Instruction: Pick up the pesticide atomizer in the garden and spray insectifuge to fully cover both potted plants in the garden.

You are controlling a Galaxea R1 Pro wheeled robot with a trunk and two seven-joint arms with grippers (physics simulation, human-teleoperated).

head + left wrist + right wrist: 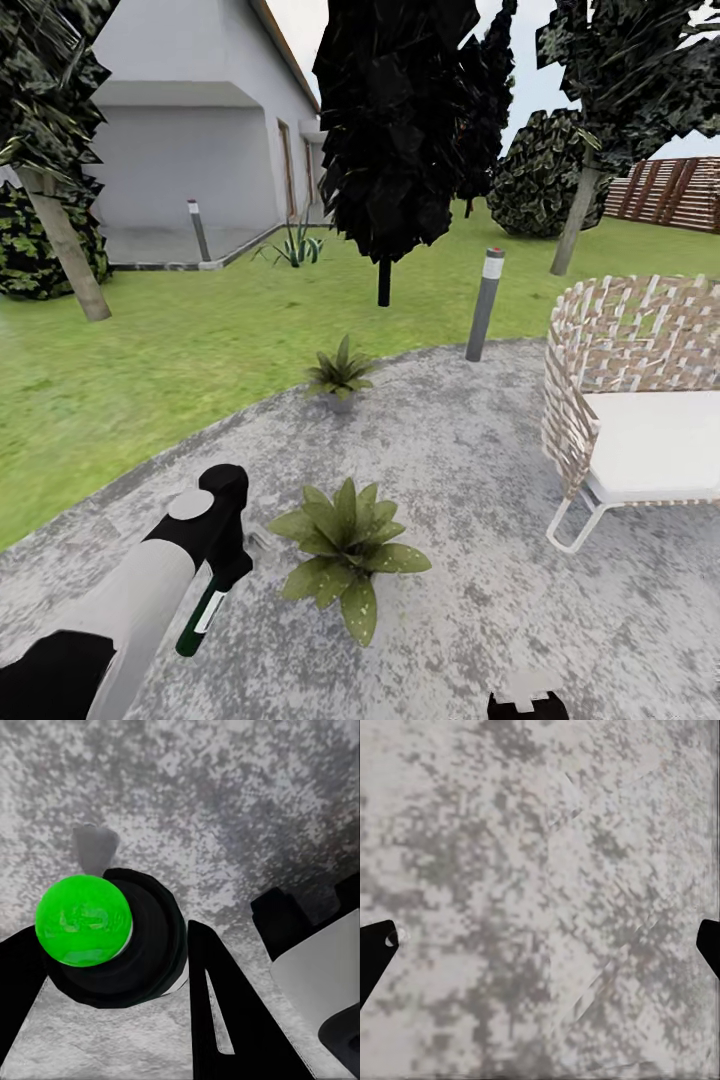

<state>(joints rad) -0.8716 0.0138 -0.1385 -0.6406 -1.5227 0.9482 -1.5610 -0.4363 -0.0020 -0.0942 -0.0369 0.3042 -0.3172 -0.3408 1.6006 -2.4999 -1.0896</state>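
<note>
My left gripper (pixel 230 568) is shut on the pesticide atomizer (pixel 200 620), a slim dark green bottle with a white label that hangs down over the patio. In the left wrist view the atomizer (pixel 84 919) shows a bright green round end, with black fingers (pixel 225 1020) on both sides of it. The nearer potted plant (pixel 345 552) stands just right of that gripper. The second potted plant (pixel 340 372) sits at the patio's far edge. My right gripper (pixel 540 945) is open above bare paving, and its top shows at the low edge of the head view (pixel 527 700).
A woven white chair (pixel 640 400) stands on the patio (pixel 470 480) at the right. A grey bollard lamp (pixel 485 305) rises at the patio's far rim. Lawn, dark trees, a white house and a brown fence (pixel 675 190) lie beyond.
</note>
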